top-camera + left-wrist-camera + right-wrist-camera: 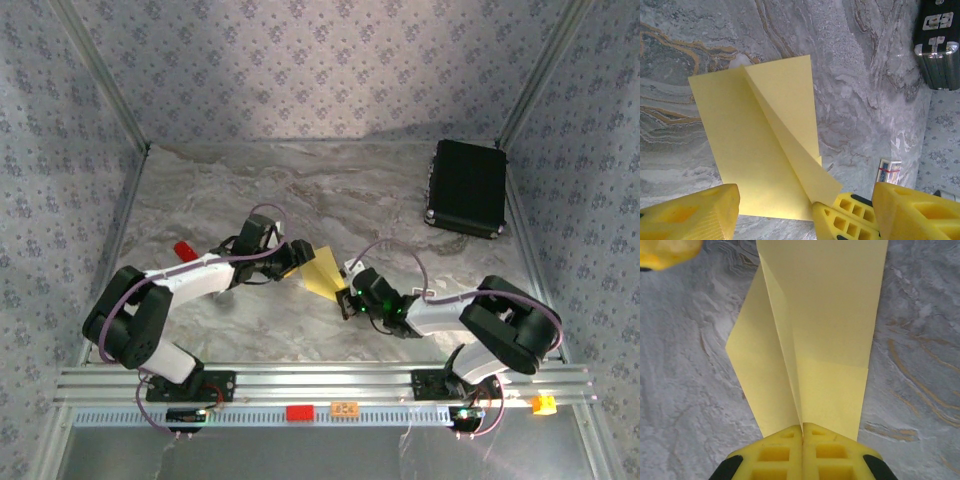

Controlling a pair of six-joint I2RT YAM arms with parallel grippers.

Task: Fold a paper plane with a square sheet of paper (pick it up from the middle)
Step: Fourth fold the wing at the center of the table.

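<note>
meanwhile our right gripper [802,430] pinches the creased sheet [830,315], left gripper [802,202] gaping wide, black case [467,187] well apart.

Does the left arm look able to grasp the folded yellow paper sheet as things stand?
Probably yes: the left gripper is open astride the near edge of the folded yellow paper sheet, with nothing lying on it. The right gripper, shut on that edge, sits close and may crowd it.

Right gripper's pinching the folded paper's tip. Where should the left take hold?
Likely the flat edge of the paper nearest the open left gripper, coming straight in from that side: it lies between those fingers, clear of the right gripper pinch and the raised fold.
</note>
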